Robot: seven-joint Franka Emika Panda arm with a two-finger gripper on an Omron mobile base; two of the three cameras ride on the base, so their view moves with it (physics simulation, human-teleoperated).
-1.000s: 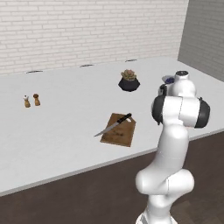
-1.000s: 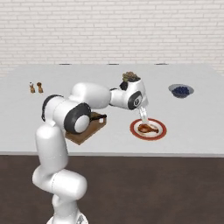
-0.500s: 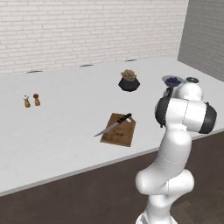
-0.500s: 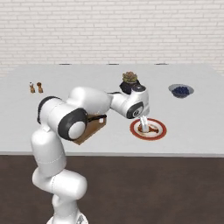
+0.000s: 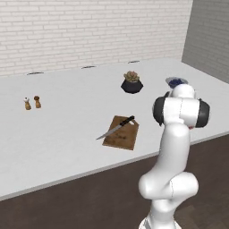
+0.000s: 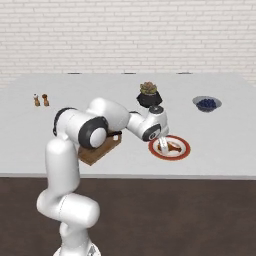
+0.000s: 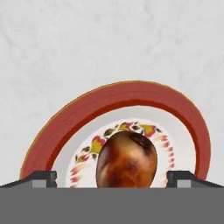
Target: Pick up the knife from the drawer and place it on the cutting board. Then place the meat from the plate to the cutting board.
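Hand view, lower centre: the gripper (image 7: pixel 112 177) stands spread wide, one dark fingertip (image 7: pixel 41 178) at lower left and the other at lower right, nothing clasped. The meat (image 7: pixel 127 159) sits between them, not visibly touched by either. It is a glossy, egg-shaped lump, reddish-brown with orange highlights and darker mottling near its top. It rests in the middle of the plate (image 7: pixel 131 98), whose broad red rim arcs across the centre of the frame; inside the rim runs a white band with small red, yellow and green floral marks. Pale marbled counter (image 7: pixel 109 39) fills the upper half.

Right base view: the gripper (image 6: pixel 162 146) hangs low over the plate (image 6: pixel 182 152) right of centre, fingers pointing down at the meat (image 6: pixel 172 145), seen here as a small brown-orange shape on the white. The cutting board (image 6: pixel 95 152) lies left of the plate, mostly behind the arm's elbow.

Left base view, centre: the cutting board (image 5: pixel 127 136) is a brown rectangle with darker grain, and the knife (image 5: pixel 117 127) lies slantwise on it, black handle toward upper right, silver blade tip overhanging the left edge.

Further back, a dark pot with a plant (image 5: pixel 132 82) stands above the board, a small blue bowl (image 6: pixel 206 104) at the right, and two small shakers (image 5: pixel 32 103) at far left.
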